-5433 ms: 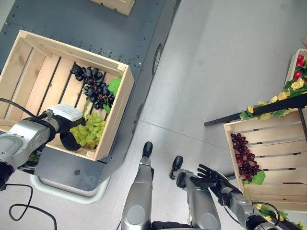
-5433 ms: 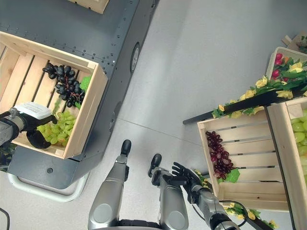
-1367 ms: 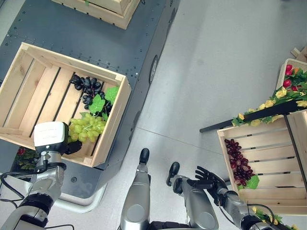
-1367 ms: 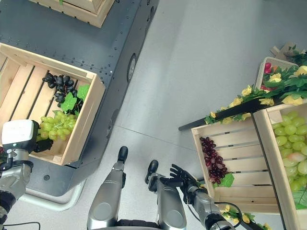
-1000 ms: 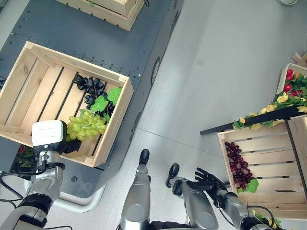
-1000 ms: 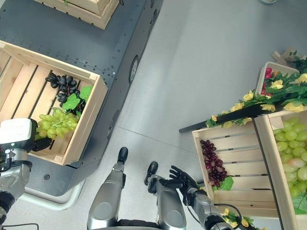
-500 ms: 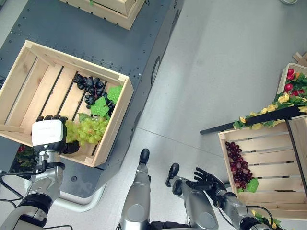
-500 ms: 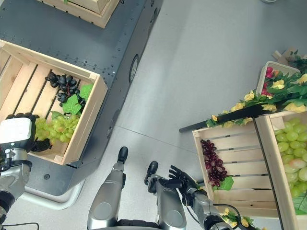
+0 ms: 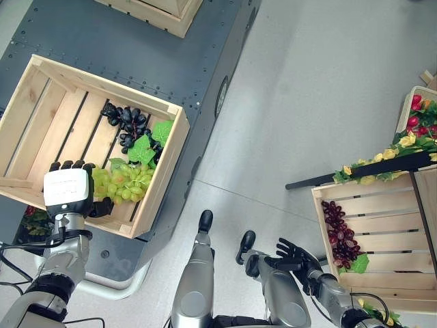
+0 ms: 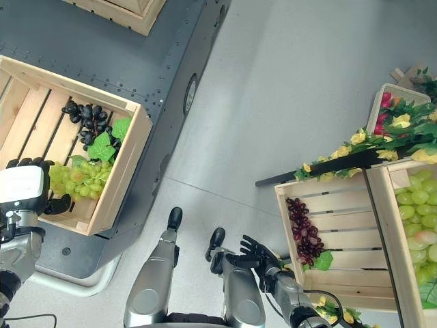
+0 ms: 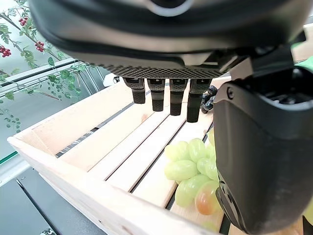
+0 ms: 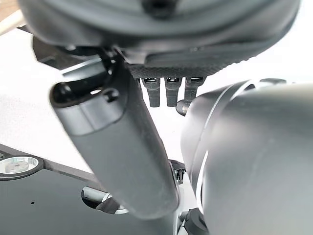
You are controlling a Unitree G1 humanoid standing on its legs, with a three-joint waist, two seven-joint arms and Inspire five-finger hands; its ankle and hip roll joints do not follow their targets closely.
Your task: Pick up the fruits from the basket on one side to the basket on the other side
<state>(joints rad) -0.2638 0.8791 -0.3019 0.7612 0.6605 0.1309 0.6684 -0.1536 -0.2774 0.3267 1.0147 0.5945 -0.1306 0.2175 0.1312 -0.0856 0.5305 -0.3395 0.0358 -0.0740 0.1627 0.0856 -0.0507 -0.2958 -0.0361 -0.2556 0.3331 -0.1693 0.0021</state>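
A green grape bunch [image 9: 123, 183] lies on the slats of the left wooden crate [image 9: 102, 78], next to a black grape bunch [image 9: 130, 123] with green leaves. My left hand [image 9: 67, 167] hovers over the crate's near corner, open, with straight fingers [image 11: 168, 100] and its thumb [image 11: 259, 161] beside the green grapes [image 11: 190, 169], holding nothing. A red grape bunch [image 9: 338, 222] lies in the right crate [image 9: 372, 184]. My right hand [image 9: 293, 254] hangs low to the left of that crate, open and empty, fingers [image 12: 166, 93] straight.
The left crate sits on a dark metal platform [image 9: 136, 41], with another wooden crate [image 9: 157, 10] behind it. A shelf with flowers and fruit [image 9: 410, 137] and a crate of large green grapes [image 10: 416, 225] stand at the right. Grey floor [image 9: 293, 102] lies between.
My left hand has opened: its fingers have stretched out and the green grapes it held now rest on the crate's slats. The right hand has stayed put.
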